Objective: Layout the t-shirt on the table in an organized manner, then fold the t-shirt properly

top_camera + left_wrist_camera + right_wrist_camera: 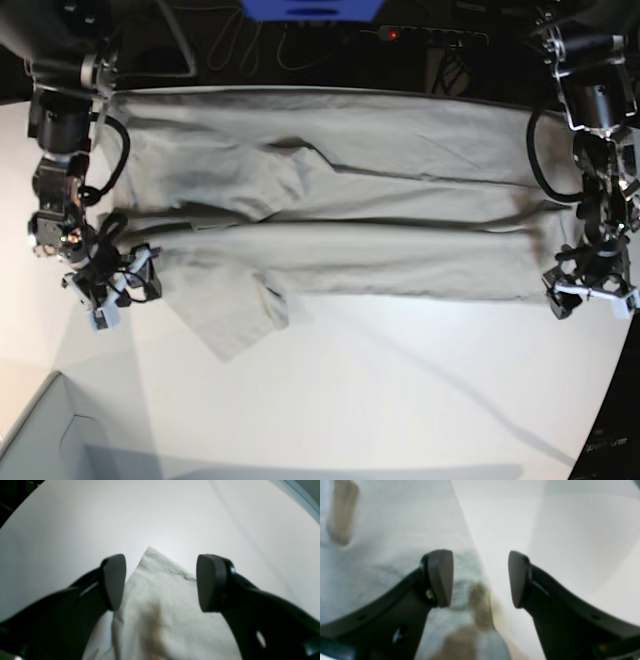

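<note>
Base view shows me the t-shirt [340, 215] spread lengthwise across the far half of the surface [400, 390], hem end toward my left arm, collar and sleeve end toward my right. It looks partly folded along its length, with one sleeve sticking out on the near side by my right gripper [112, 290].

My left gripper [160, 582] has its fingers [113, 582] spread wide with nothing between them, poised over a corner of cloth that points away from the camera. My right gripper [480, 578] is likewise agape and empty, straddling the shirt's edge, one finger over fabric and the other over bare surface.

I judge the step in hand to be taking both ends of the near edge for a lengthwise fold. To do it well, I'd bring each arm down until the lower finger slides under the cloth, pinch all layers at the corner rather than just the top one, and lift both ends together so the fabric stays taut and the crease runs straight. The stray sleeve should be tucked in first, or it will bunch.

Both wrist views are soft. I can't tell how many layers lie at either corner, nor what the brownish smears in the cloth are. The collar and label I cannot make out.
</note>
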`<state>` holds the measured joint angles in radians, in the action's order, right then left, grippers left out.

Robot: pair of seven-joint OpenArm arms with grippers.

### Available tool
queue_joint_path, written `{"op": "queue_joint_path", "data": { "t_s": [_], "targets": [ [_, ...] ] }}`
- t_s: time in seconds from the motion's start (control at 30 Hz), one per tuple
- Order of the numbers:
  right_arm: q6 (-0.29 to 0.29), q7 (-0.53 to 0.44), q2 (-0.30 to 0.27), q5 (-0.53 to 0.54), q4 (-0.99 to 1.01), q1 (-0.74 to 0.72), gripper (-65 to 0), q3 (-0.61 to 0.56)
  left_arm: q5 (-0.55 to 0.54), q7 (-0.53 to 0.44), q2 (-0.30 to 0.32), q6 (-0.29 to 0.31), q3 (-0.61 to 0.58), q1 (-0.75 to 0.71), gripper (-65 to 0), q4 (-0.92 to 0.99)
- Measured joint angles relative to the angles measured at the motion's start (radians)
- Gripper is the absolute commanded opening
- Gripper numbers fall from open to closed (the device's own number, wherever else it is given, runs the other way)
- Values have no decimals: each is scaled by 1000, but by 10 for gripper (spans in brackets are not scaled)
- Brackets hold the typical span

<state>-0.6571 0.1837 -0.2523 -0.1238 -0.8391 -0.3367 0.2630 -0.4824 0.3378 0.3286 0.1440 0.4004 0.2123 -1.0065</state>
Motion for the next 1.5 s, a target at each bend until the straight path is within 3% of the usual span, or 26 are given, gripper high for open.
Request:
{"op": "queue_joint_path", "data": {
  "t_s": [0.27,0.5,0.6,0.77,0.87,1.07,1.23,1.33,1.5],
  "targets": [
    [0,7,-22,-2,141,-42,-298,-2,9,-5,23,-3,-2,105,-222,202],
    [3,-50,-23,23,234,-55,-306,-1,227,-2,11,-2,-2,208,-222,380],
    [3,-50,-22,26,238,-56,-372,0,267,-7,4,0,-2,249,-222,413],
    [3,-51,-19,28,240,-53,-569,0,311,-83,1,3,-2,301,-222,498],
    [3,-50,-13,28,240,-51,-631,1,343,-119,-2,3,-2,295,-222,546],
    [3,-57,-11,29,239,-45,-650,1,352,-198,-18,3,-2,297,-222,630],
    [3,-73,-11,42,235,-31,-650,1,351,-209,-16,3,-2,299,-229,643],
    [3,-72,-11,43,235,-30,-650,1,351,-209,-15,2,-2,299,-332,644],
    [3,-72,-12,43,235,-31,-650,1,349,-196,-16,2,-2,301,-650,640]
  ]
}}
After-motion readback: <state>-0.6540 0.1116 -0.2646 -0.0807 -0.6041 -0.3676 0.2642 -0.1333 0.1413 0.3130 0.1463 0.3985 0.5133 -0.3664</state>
